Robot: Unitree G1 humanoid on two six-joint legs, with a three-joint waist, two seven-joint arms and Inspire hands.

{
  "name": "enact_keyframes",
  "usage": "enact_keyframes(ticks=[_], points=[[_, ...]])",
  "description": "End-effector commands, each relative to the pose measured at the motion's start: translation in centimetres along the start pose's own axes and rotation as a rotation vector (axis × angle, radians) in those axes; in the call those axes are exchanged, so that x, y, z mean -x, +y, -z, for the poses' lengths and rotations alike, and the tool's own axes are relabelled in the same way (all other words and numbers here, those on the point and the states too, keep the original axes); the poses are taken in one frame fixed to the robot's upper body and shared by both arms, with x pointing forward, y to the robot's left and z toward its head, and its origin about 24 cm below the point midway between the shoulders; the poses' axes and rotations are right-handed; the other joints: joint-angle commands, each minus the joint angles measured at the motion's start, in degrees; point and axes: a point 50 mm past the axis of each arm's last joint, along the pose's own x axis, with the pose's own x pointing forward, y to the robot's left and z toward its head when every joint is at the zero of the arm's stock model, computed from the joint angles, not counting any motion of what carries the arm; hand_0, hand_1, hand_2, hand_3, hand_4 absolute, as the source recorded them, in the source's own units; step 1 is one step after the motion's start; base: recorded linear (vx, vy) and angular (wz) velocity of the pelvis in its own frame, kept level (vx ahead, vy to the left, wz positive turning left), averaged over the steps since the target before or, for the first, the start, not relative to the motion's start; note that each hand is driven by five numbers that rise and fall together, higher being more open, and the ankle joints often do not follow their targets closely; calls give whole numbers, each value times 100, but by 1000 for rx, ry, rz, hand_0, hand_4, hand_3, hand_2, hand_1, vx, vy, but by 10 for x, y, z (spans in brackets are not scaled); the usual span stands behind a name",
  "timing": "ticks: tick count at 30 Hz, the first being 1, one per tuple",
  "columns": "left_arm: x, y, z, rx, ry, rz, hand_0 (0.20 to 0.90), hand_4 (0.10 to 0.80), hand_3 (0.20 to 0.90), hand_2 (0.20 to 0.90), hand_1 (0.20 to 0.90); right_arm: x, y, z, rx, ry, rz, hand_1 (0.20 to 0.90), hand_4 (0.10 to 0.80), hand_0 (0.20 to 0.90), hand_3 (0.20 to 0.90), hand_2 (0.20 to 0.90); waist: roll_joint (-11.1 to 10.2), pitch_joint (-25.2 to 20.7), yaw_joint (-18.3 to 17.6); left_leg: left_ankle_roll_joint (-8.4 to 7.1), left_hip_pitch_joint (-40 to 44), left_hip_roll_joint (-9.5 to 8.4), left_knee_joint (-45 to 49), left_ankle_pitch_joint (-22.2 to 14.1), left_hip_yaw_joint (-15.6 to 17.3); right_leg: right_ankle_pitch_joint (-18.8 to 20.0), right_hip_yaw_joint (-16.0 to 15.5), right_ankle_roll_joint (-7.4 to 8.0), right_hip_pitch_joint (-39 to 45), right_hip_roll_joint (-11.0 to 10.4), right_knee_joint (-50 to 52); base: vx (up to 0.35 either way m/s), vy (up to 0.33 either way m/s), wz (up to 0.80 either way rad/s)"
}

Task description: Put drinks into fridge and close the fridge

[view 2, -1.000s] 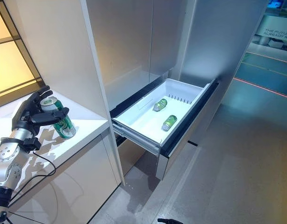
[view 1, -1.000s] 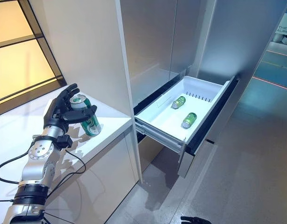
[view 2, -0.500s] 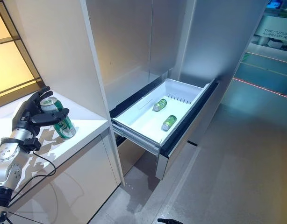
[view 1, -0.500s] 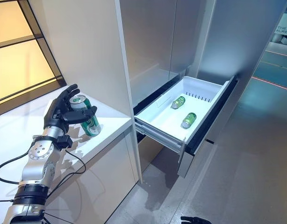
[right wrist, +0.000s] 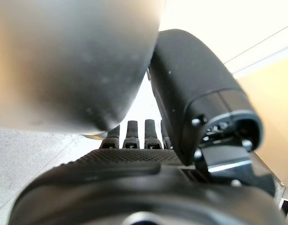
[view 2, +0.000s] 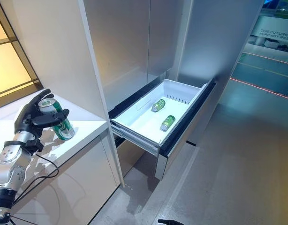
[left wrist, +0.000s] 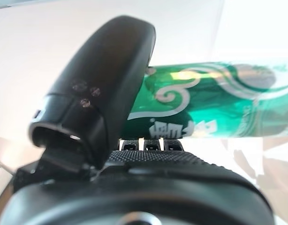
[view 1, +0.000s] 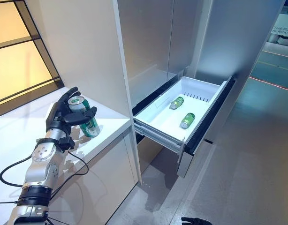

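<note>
My left hand (view 1: 59,117) is above the white counter (view 1: 17,136) with its thumb (left wrist: 106,84) and fingers curled round a green can (view 1: 86,121). The can is upright, its silver top facing up. It also shows in the left wrist view (left wrist: 205,108), lying across between thumb and fingers. The fridge drawer (view 1: 155,131) stands pulled out to the right of the counter, a white bin with green cans (view 1: 177,102) lying in it. My right hand (right wrist: 134,173) hangs low by the floor (view 1: 195,220), fingers relaxed, holding nothing.
A tall white panel (view 1: 87,47) stands between the counter and the fridge's grey front (view 1: 238,37). The drawer's dark front (view 1: 207,119) juts out over the grey floor (view 1: 247,178). A lit window (view 1: 17,61) lies behind the counter.
The camera has shifted a little, so the whole scene sits slightly further left. My left hand and the can stand as before.
</note>
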Motion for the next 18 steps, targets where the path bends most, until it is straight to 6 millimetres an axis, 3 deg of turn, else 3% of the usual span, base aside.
enact_keyframes(ticks=[1,12,18], points=[[-20,-3,-66,34,-307,-14,300,100,200,300,300,7,-14,21,57,96,25,900,800,900,900,900,86,5,-87,-22,226,-94,74,-581,125,-330,-73,181,-157,152,407,0,0,0],[-21,-1,-68,6,-316,-12,300,100,200,300,300,7,-14,22,51,96,29,900,800,900,900,900,88,12,-127,-14,235,-93,78,-590,143,-330,-20,179,-171,170,417,0,0,0],[-20,-7,-88,74,-433,16,300,100,200,300,300,7,-14,19,61,64,35,900,800,900,900,900,74,1,-144,-17,228,-85,83,-591,169,-324,3,178,-169,179,403,0,0,0]])
